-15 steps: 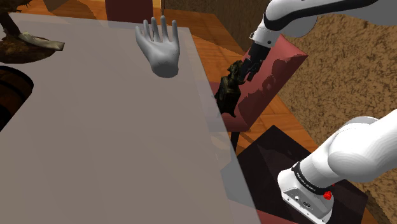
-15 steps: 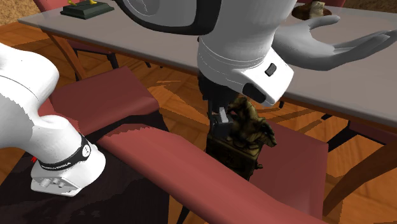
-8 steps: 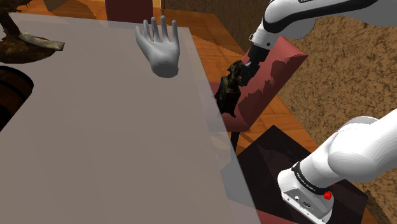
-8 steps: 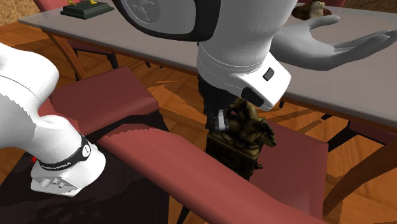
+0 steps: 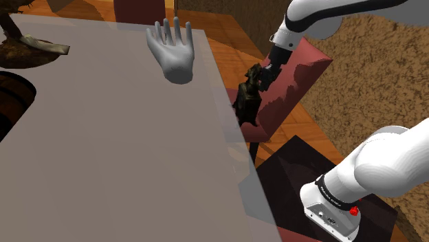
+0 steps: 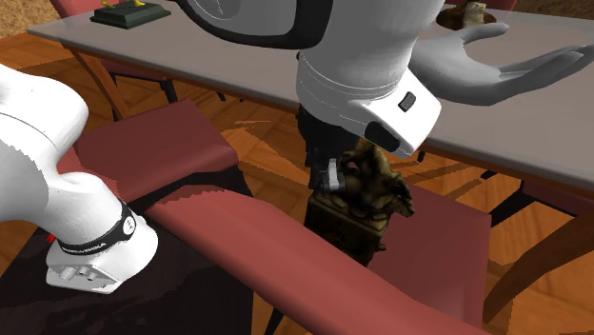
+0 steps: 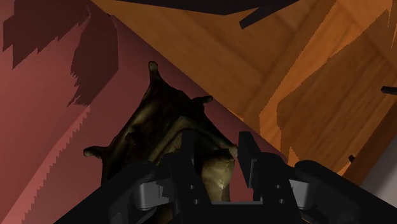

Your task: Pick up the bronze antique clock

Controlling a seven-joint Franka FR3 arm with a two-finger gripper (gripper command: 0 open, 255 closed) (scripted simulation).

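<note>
On the red chair seat (image 5: 302,75) beside the grey table (image 5: 124,137): clock (image 5: 247,100), dark olive-bronze with an ornate figured top, standing upright near the seat's table-side edge. Gripper (image 5: 263,74) sits on the clock's upper ornament. Wrist view: both black fingers (image 7: 184,168) are drawn in close on the crest, which fills most of the gap between them. Reads as a pinch on the crest, high up and shallow. The clock body spreads out below and beyond the fingertips. Step in hand, by my judgement: grasp made, lift at its very start. Cannot tell from the exterior views whether the base is clear of the seat, since the chair's near rail hides the foot in the second exterior view. Next move calls for a straight vertical raise, slow. The hold is on a narrow, uneven ornament well above the heavy-looking base, so the clock may swing or slip if the wrist tilts. It also needs clearance from the table edge, which is close by on the shoulder view's left. Arm (image 5: 316,17) pose: base on the stand at the shoulder view's lower right, links rising out of the picture and re-entering at upper right, with the forearm angled down and leftward to the clock. Second exterior view shows the white wrist directly over the clock, hand pointing nearly straight down. Grey hand model (image 5: 173,51) on the table, well apart from the gripper.
</note>
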